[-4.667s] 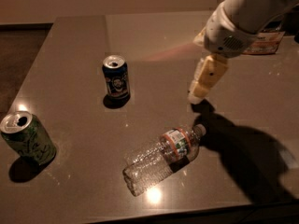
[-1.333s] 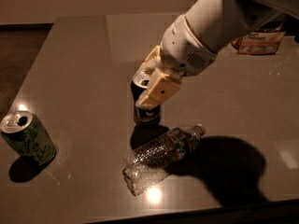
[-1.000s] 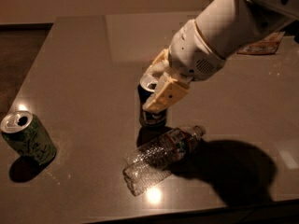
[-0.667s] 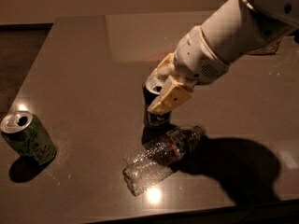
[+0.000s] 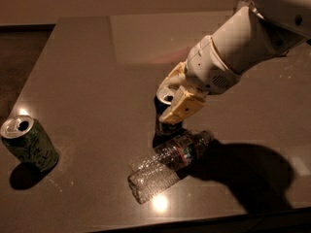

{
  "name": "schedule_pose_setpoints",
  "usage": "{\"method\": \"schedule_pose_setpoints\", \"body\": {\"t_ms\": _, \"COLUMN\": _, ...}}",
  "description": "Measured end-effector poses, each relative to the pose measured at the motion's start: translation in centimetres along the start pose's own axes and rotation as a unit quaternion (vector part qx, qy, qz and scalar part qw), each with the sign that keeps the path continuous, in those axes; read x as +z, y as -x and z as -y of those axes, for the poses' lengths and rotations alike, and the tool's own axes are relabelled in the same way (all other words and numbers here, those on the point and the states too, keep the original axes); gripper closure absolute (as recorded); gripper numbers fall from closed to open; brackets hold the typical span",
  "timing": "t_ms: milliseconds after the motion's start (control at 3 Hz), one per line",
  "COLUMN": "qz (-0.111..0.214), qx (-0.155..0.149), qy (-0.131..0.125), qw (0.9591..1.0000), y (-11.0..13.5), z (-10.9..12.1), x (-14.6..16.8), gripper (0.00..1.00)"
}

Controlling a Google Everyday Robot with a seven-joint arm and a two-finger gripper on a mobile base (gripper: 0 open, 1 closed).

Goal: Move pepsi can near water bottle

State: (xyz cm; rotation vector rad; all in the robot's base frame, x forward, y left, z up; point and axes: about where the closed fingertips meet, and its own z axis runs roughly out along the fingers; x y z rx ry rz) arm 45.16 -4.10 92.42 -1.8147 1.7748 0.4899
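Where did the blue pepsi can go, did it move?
Yes. The pepsi can moved right and nearer the camera, away from the green can, which stayed put. It is now just behind the water bottle, with the gripper half open around it.

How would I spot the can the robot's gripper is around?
On the dark tabletop, find the cream two-finger gripper at its middle, half open around a small dark blue can with a silver top. It stands just behind the lying clear plastic bottle; the other can is green.

Jaws around pepsi can, just behind water bottle; other can far left on table.
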Motion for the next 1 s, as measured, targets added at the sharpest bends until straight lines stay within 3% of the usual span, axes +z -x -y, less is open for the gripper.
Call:
{"method": "schedule_pose_setpoints", "body": {"t_ms": 333, "qz": -0.001, "qx": -0.002, "qy": 0.001, "qw": 1.0, "y": 0.17, "z": -0.11, "x": 0.1, "gripper": 0.2}}
{"method": "schedule_pose_setpoints", "body": {"t_ms": 667, "qz": -0.001, "qx": -0.004, "qy": 0.001, "qw": 1.0, "y": 0.28, "z": -0.17, "x": 0.16, "gripper": 0.0}}
{"method": "schedule_pose_setpoints", "body": {"t_ms": 1000, "qz": -0.001, "qx": -0.004, "qy": 0.002, "qw": 1.0, "y": 0.32, "z": -0.19, "x": 0.17, "gripper": 0.0}}
